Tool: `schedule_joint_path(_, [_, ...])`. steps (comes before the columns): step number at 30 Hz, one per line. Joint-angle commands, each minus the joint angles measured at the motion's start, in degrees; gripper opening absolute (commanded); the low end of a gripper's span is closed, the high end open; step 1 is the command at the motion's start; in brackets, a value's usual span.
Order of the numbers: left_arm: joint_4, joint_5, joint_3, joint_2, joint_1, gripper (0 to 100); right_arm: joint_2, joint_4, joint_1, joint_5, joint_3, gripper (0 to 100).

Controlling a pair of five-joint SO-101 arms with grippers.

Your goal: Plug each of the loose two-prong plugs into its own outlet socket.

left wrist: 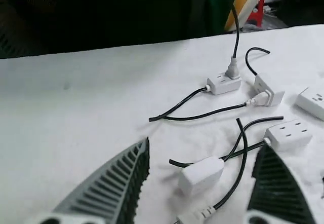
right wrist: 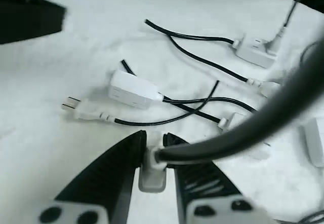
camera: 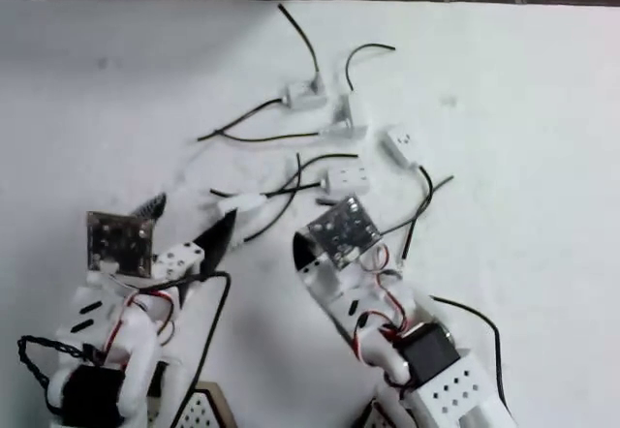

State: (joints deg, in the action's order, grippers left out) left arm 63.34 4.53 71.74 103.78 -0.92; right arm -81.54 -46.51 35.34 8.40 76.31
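High view: white rectangular plastic outlet socket [camera: 242, 202] on a black cord = landmark. Well beyond it sit a far white socket [camera: 305, 96] and a second far socket [camera: 344, 118], both w/ plugs seated, so prob. done. Two sockets look empty: holed white socket [camera: 345, 178] near the landmark, angled white socket [camera: 402, 145] farther off. Left gripper [camera: 194, 211] is just beside the landmark, fingers wide apart, holding nothing.

Left wrist view: landmark lies between the open jaws, untouched. Loose white two-prong plug [left wrist: 195, 215] is just beside it.

Right wrist view: right gripper [right wrist: 154, 143] fingers are clamped on a white plug w/ thick black cord [right wrist: 151, 176], near the landmark, not inserted. Approx. 2 done; held + loose plug remain.
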Motion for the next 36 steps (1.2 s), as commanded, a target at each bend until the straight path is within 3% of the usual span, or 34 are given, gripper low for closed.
schedule_joint_path(1, [-2.4,4.3,-1.1,-7.4,0.7,30,1.0,0.3,-2.9,0.4,-0.6,1.7])
schedule_joint_path(5, [-3.0,9.5,-4.9,-19.8,0.7,31,1.1,0.2,-5.6,0.4,-0.4,1.7])
schedule_joint_path(17, [-3.3,35.6,-22.5,-56.1,0.7,36,0.8,0.1,-7.8,0.4,0.0,1.7])
schedule_joint_path(26, [-16.4,37.0,-24.8,-71.9,-1.2,36,0.7,0.1,-10.5,0.4,0.0,1.7])
schedule_joint_path(36, [-19.4,37.0,-34.6,-92.9,-2.3,35,0.7,0.1,-11.0,0.4,0.0,1.7])
